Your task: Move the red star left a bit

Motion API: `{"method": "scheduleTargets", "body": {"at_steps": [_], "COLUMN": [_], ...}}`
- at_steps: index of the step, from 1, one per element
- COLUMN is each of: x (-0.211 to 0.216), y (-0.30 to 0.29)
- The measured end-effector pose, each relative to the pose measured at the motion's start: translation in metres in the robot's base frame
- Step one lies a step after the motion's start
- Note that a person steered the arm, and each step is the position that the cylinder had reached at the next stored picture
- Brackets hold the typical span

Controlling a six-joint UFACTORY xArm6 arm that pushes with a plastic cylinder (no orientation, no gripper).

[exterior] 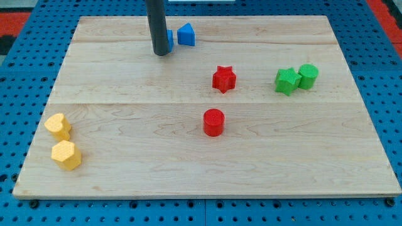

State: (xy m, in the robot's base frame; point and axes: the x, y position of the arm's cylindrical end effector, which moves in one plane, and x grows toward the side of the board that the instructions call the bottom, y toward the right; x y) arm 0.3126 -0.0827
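The red star [223, 79] lies a little right of the board's middle, in the upper half. A red cylinder [213, 122] stands below it. My tip [161, 53] rests on the board near the top, well to the upper left of the red star and apart from it. The rod partly hides a blue block [169, 39] just to its right, and a blue triangular block [186, 35] sits beside that.
A green star [286, 81] and a green cylinder [308, 75] touch each other at the right. A yellow heart [58, 126] and a yellow hexagon [66, 155] lie at the lower left. The wooden board [125, 188] lies on a blue pegboard.
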Motion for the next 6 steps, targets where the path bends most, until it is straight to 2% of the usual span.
{"method": "scheduleTargets", "body": {"at_steps": [1,2,3,4,5,6], "x": [0.005,0.045,0.07,0.07,0.073,0.137], "y": [0.112,0.172,0.138,0.08,0.102,0.187]}}
